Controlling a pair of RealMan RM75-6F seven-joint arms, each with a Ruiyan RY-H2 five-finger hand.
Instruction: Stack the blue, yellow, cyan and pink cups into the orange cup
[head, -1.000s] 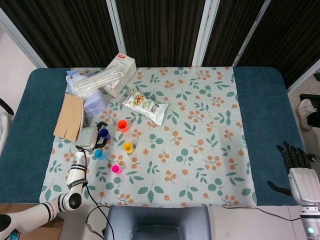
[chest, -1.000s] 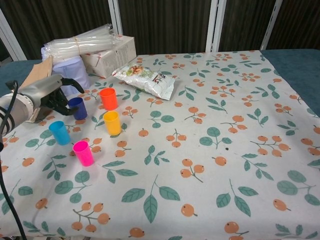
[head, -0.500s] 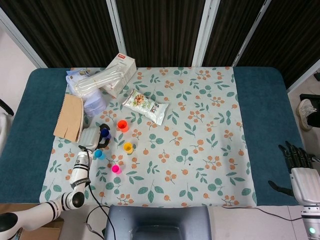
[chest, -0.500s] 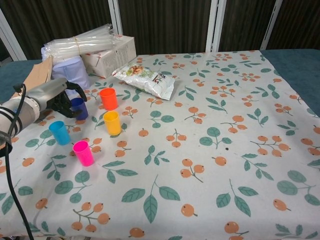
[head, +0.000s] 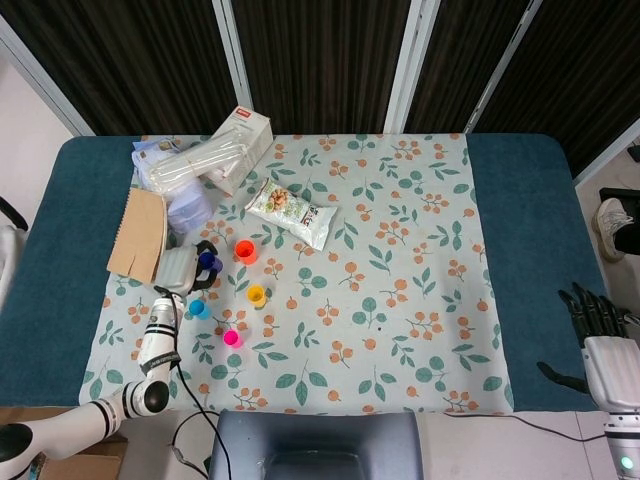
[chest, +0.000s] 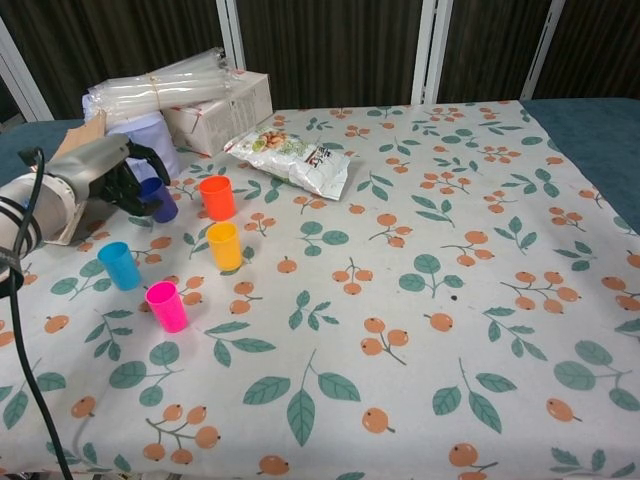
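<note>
My left hand grips the dark blue cup at the table's left side, and the cup sits slightly tilted in its fingers; the head view shows the same hand and cup. Just right of it stands the orange cup, upright and empty. The yellow cup, the cyan cup and the pink cup stand apart on the floral cloth nearer the front. My right hand hangs off the table's right front corner with fingers spread, holding nothing.
A snack bag lies behind the orange cup. A cardboard box, a bundle of clear plastic, a pale tub and a brown notebook crowd the back left corner.
My left hand has closed around the blue cup and raised it a little off the cloth, tipping it. The other cups have not moved. The right hand has barely shifted.
</note>
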